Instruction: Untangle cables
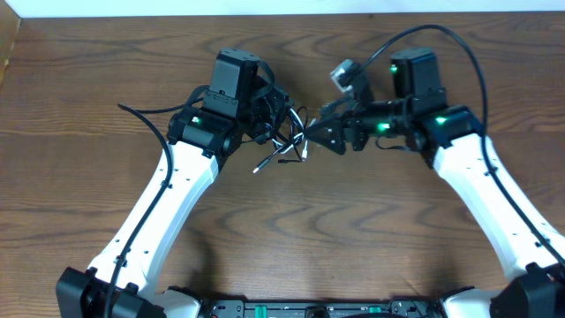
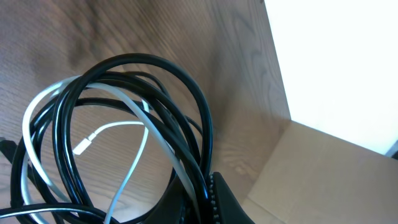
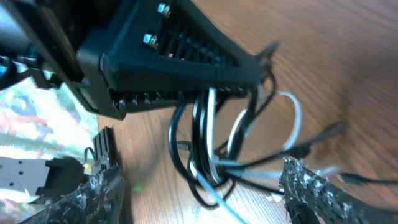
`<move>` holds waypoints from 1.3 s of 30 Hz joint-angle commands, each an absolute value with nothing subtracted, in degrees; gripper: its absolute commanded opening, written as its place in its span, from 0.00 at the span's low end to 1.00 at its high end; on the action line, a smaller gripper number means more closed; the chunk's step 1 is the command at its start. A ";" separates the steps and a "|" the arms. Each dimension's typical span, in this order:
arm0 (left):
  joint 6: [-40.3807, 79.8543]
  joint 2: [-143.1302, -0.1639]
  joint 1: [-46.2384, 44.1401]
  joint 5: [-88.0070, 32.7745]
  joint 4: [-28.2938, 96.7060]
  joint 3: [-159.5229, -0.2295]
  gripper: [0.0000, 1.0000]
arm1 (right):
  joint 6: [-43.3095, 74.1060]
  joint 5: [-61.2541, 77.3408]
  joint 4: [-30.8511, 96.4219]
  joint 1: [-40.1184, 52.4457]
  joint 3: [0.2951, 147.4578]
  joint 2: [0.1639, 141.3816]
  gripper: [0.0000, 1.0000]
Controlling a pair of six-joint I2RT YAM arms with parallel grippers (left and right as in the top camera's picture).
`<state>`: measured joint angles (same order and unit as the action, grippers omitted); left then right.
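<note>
The black cable (image 2: 200,109) and the white cable (image 2: 32,112) are tangled in overlapping loops. My left gripper (image 2: 196,205) is shut on the bundle and holds it well above the wooden table (image 1: 353,230). In the overhead view the bundle (image 1: 288,140) hangs between my left gripper (image 1: 275,115) and my right gripper (image 1: 311,134), with a plug end (image 1: 259,166) trailing toward the front. In the right wrist view my right gripper (image 3: 205,199) is open, and the black loops (image 3: 178,155) and the white loop (image 3: 293,118) lie between its fingers.
A cardboard-coloured surface and a bright white area (image 2: 336,56) lie past the table's far edge. The arms' own thick black wires (image 1: 441,35) (image 1: 146,115) arc above the right arm and beside the left arm.
</note>
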<state>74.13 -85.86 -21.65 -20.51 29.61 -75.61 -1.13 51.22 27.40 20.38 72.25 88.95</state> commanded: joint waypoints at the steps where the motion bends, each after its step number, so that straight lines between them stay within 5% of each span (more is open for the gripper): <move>1: 75.35 -85.08 -21.74 -21.43 29.54 -76.01 0.07 | -2.42 52.23 25.41 22.61 72.31 91.24 0.77; 7: 75.33 -85.08 -21.74 -22.02 29.56 -76.01 0.07 | 0.78 48.16 20.60 24.86 72.31 94.61 0.66; 17: 70.52 -85.08 -21.74 -22.46 31.09 -76.01 0.08 | 14.55 43.40 12.62 24.21 72.34 95.81 0.09; 19: 67.66 -85.08 -21.71 -22.46 31.29 -76.01 0.08 | 15.44 43.44 12.60 23.83 72.34 95.81 0.03; 22: 62.57 -85.08 -21.69 -22.44 31.27 -76.01 0.08 | 15.90 44.10 13.47 23.05 72.34 95.81 0.01; 25: 50.35 -85.08 -21.56 -22.41 31.27 -76.01 0.23 | 19.49 46.06 14.76 20.36 72.31 95.79 0.01; 29: 30.13 -85.06 -21.56 -22.24 32.64 -76.01 0.29 | 19.97 52.77 14.83 16.19 72.31 95.81 0.01; 31: 21.26 -84.60 -21.56 -22.79 35.51 -76.01 0.44 | 19.92 57.39 15.77 13.04 72.31 95.81 0.01; 39: -0.12 -84.97 -22.87 -45.47 35.99 -76.01 0.48 | 18.17 65.36 19.94 7.57 72.31 95.81 0.01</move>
